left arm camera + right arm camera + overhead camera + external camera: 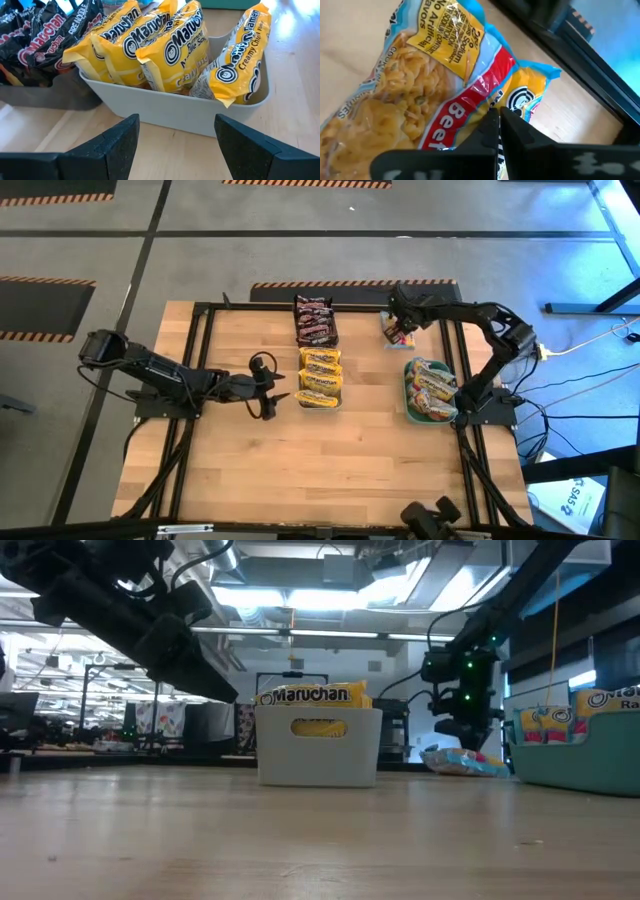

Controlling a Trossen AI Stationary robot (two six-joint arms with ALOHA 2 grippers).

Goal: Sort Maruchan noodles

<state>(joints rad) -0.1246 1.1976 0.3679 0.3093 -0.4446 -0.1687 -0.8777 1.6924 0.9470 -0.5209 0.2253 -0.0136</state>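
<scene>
A blue-edged Maruchan noodle packet with a red band lies flat on the table at the far right. My right gripper stands over it, pointing steeply down, shut on it. The other Maruchan noodles are in bins: yellow packets stand on edge in a white bin, dark ones in a dark bin, orange-yellow ones in a teal bin. My left gripper hovers open just left of the white bin, its fingers apart in front of the bin's wall. My right gripper pinches the wrapper's upper face between its two shut fingertips, at the yellow part beside the red band, near the packet's edge. The fingers come from above, slanting down. The packet lies flat on the table.
The dark bin stands at the far middle, the white bin right in front of it, the teal bin at the right edge. A black frame rail runs beside the blue-edged packet. Bare wood lies near the front.
</scene>
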